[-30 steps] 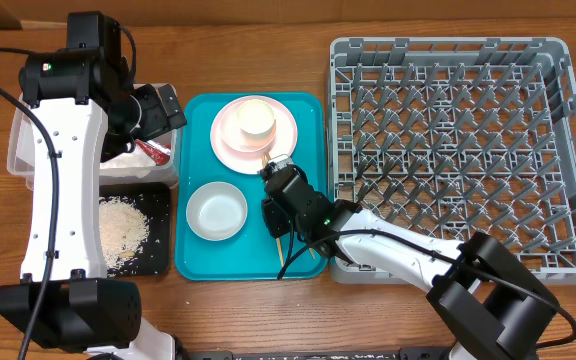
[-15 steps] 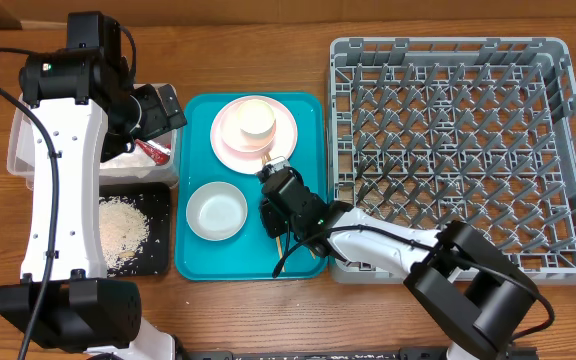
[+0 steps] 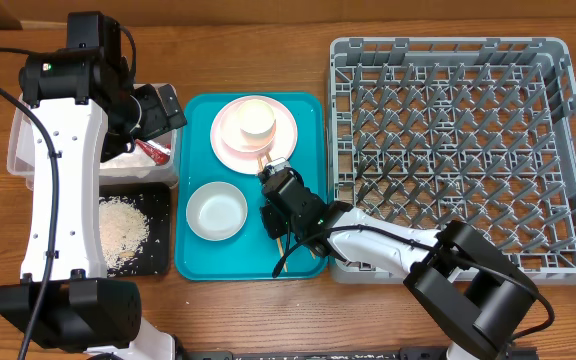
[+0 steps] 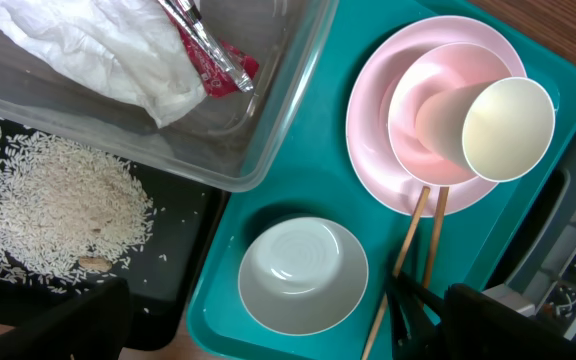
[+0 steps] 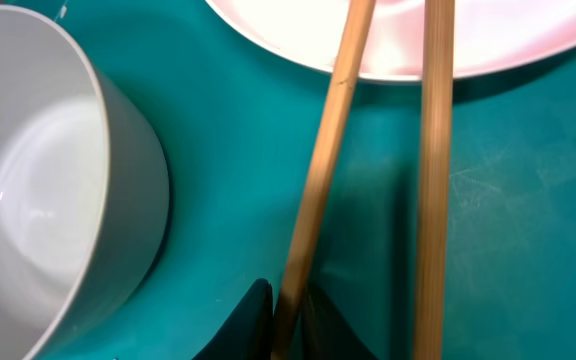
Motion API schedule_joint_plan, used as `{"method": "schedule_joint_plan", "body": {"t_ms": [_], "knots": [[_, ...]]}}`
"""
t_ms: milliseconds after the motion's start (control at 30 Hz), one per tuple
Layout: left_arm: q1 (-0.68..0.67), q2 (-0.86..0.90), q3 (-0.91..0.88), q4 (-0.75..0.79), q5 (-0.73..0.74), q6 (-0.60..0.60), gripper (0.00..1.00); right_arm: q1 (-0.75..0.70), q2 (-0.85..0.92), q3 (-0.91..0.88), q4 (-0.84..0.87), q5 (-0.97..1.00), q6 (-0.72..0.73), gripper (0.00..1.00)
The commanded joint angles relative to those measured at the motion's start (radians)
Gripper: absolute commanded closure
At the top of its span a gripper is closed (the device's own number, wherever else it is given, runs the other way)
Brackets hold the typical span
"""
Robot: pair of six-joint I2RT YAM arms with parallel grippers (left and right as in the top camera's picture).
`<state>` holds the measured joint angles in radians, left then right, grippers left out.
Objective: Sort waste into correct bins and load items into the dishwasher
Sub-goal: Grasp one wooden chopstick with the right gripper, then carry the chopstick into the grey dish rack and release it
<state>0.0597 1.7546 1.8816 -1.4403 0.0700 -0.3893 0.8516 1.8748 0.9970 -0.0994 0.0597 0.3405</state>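
My right gripper (image 3: 277,224) is down on the teal tray (image 3: 308,110), shut on the left one of two wooden chopsticks (image 5: 330,150); the other chopstick (image 5: 434,180) lies free beside it. Their far ends rest on the pink plate (image 3: 286,138), which holds the pink bowl (image 4: 418,110) with the white cup (image 4: 508,128) in it. The whitish bowl (image 3: 216,212) sits left of my right gripper. My left gripper (image 3: 164,110) is open and empty above the clear tub (image 3: 18,150), which holds the napkin (image 4: 98,50) and red wrapper (image 4: 220,66). Rice (image 3: 121,228) lies in the black tray (image 3: 158,255).
The grey dish rack (image 3: 448,150) stands right of the teal tray with nothing in it. Its near left wall is close to my right arm. Bare wooden table surrounds everything.
My right arm's elbow has swung in nearer the rack's front corner, and its gripper has come down and closed on the left chopstick. The left arm has not moved.
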Motion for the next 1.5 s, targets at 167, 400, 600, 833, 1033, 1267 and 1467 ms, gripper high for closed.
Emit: {"method": "schedule_joint_plan", "body": {"t_ms": [167,400,600,833,1033,1267,1467], "knots": [[0.000,-0.006,-0.007,0.001,-0.003,0.008,0.00,0.003,0.002,0.004,-0.003,0.009,0.005,0.87],[0.000,-0.006,-0.007,0.001,-0.003,0.008,0.00,0.003,-0.008,0.026,0.018,-0.033,0.005,0.96],[0.000,-0.006,-0.007,0.001,-0.003,0.008,0.00,0.003,-0.118,0.063,0.011,-0.080,0.005,0.96],[0.000,-0.006,-0.007,0.001,-0.003,0.008,0.00,-0.060,-0.394,0.067,-0.091,-0.032,0.003,0.96],[0.000,-0.006,-0.007,0.001,-0.003,0.008,0.00,-0.212,-0.510,0.067,-0.294,0.124,-0.047,0.96],[0.000,-0.006,-0.007,0.001,-0.003,0.008,0.00,-0.417,-0.452,0.051,-0.390,0.123,-0.140,0.96],[0.000,-0.006,-0.007,0.001,-0.003,0.008,0.00,-0.484,-0.369,0.051,-0.381,0.124,-0.175,0.96]]}}
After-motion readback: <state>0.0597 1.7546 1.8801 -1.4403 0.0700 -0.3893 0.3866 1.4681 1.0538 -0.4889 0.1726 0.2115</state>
